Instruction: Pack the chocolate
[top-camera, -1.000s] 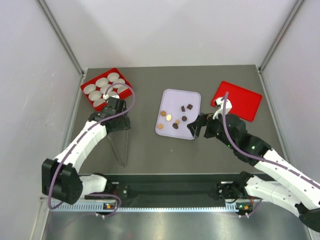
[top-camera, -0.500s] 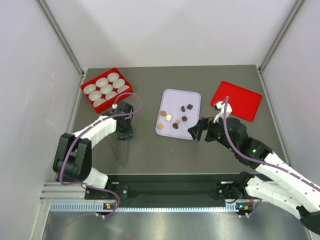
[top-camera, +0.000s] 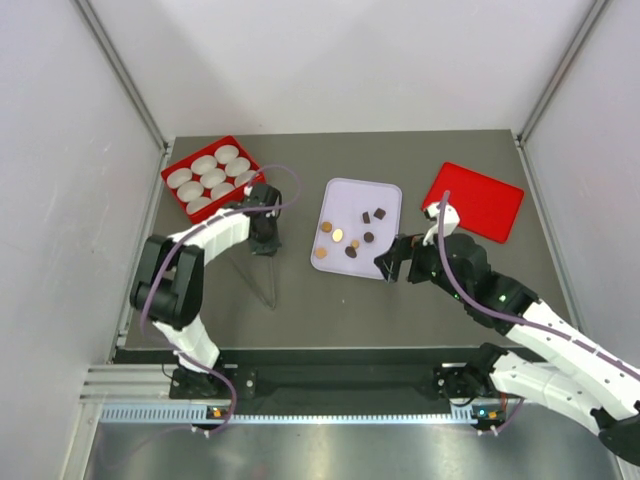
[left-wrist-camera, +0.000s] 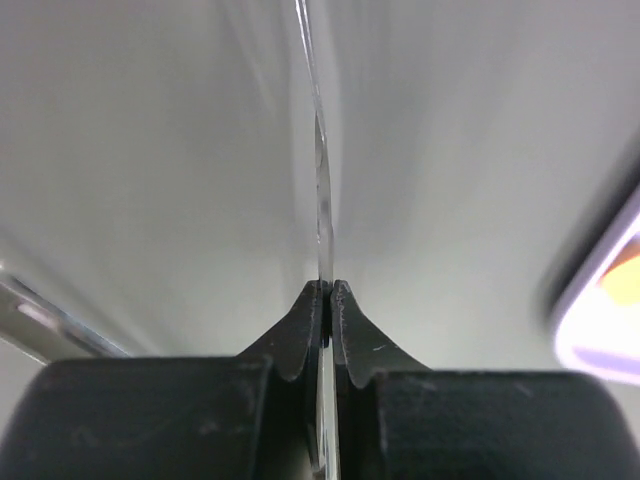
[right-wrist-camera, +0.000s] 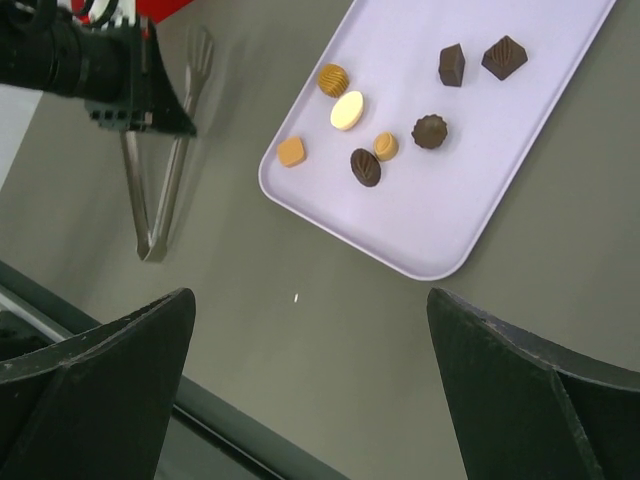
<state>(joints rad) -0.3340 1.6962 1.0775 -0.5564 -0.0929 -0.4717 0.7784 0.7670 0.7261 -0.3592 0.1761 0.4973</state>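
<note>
The chocolate (top-camera: 352, 252) lies as several dark brown and caramel pieces (right-wrist-camera: 365, 167) on a lavender tray (top-camera: 385, 195). My left gripper (top-camera: 265, 240) is left of the tray, shut on one arm of a pair of metal tongs (top-camera: 269, 282). In the left wrist view the thin metal strip (left-wrist-camera: 322, 200) runs out from between my left gripper (left-wrist-camera: 328, 290). My right gripper (top-camera: 392, 262) hovers at the tray's near right corner, open and holding nothing. The right wrist view looks down past my right gripper (right-wrist-camera: 310, 300) onto the tray (right-wrist-camera: 440, 235) and the tongs (right-wrist-camera: 160, 190).
A red box (top-camera: 170, 165) of white paper cups (top-camera: 205, 165) stands at the back left, just behind the left gripper. A flat red lid (top-camera: 478, 200) lies at the back right. White walls close in the table on three sides.
My left gripper has shut on the tongs and moved right toward the tray, taking the tongs with it. The right arm has barely shifted.
</note>
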